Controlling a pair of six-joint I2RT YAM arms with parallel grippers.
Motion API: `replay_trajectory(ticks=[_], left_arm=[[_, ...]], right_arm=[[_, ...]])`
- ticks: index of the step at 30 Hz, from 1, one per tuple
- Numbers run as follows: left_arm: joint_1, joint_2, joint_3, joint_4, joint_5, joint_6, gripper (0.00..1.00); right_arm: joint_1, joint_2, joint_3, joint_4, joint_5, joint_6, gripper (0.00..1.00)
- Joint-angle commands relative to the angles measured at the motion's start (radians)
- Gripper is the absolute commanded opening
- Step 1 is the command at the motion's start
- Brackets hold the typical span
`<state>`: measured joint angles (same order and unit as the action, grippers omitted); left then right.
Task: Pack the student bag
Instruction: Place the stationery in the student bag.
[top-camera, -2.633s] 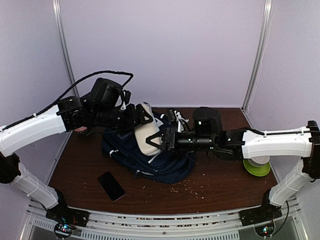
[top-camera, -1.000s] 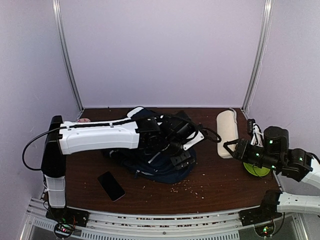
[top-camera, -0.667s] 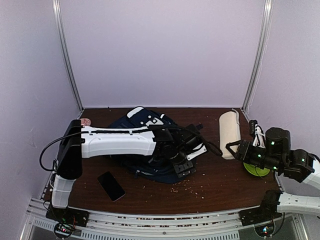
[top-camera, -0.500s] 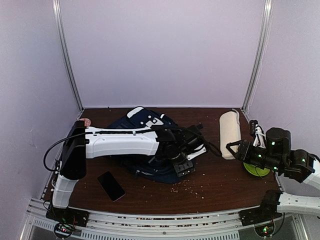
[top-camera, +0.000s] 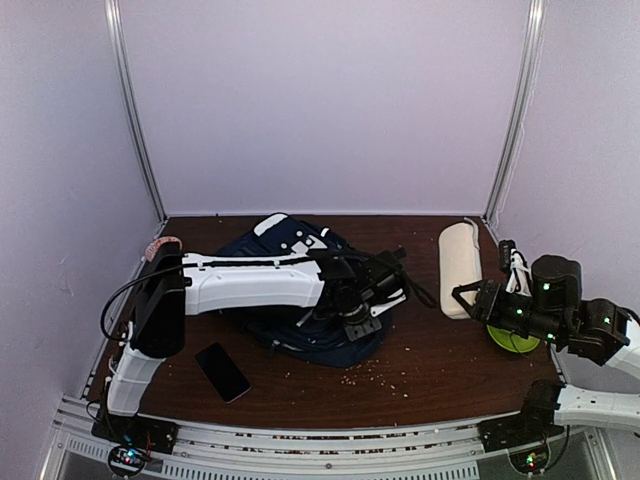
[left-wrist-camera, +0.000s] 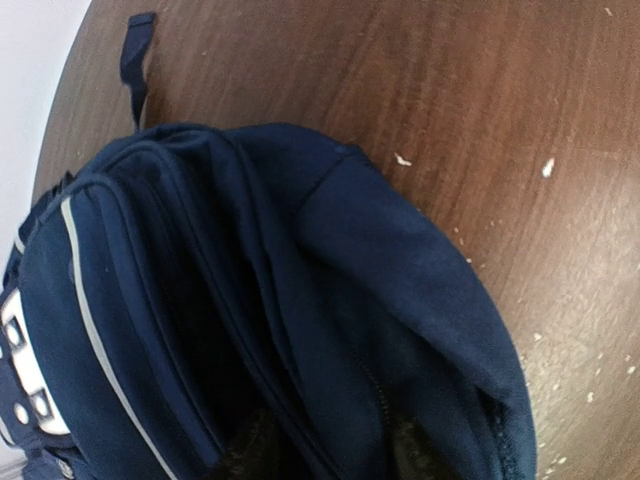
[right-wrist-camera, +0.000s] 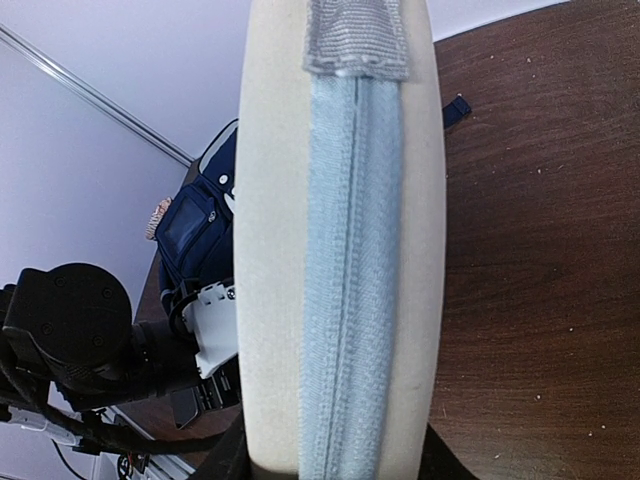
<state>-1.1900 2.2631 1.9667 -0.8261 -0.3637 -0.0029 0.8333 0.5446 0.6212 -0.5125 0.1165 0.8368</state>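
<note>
Left arm's the main change: its upright link has swung further in toward the table (top-camera: 450, 385) than 1 second back, and the left gripper (top-camera: 362, 312) is still over the right-hand part of the student bag (top-camera: 335, 350). Go back about 2.6 seconds and both arms were bunched over the bag with the beige pencil pouch (top-camera: 458, 262) between them. Now the right arm is parked off to the right with the pouch, and it's barely budged over the last second.

Nearest the camera, a black phone (top-camera: 222, 371) lies flat on the wood, left of centre, clear of the bag. A scatter of crumbs (top-camera: 385, 376) sits just in front of the bag's near edge.

Next back is the bag itself, lying slumped around the middle of the table with its white patches up at the far end. The left wrist view shows the dark fingers (left-wrist-camera: 250, 455) either side of a ridge of navy fabric by a seam, pinching it.

Over on the right, the right gripper (top-camera: 468, 300) is clamped on the lower end of the pouch and holds it upright, zipper strip (right-wrist-camera: 350, 250) facing the wrist camera. A green dish (top-camera: 508, 340) pokes out under that arm.
</note>
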Motion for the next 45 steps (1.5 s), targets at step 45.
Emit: replay_trajectory(ticks=[45], left_arm=[[0.179, -0.713, -0.400, 0.350, -0.063, -0.281, 0.00]], right_arm=[[0.109, 0.889, 0.227, 0.692, -0.617, 0.175, 0.38]])
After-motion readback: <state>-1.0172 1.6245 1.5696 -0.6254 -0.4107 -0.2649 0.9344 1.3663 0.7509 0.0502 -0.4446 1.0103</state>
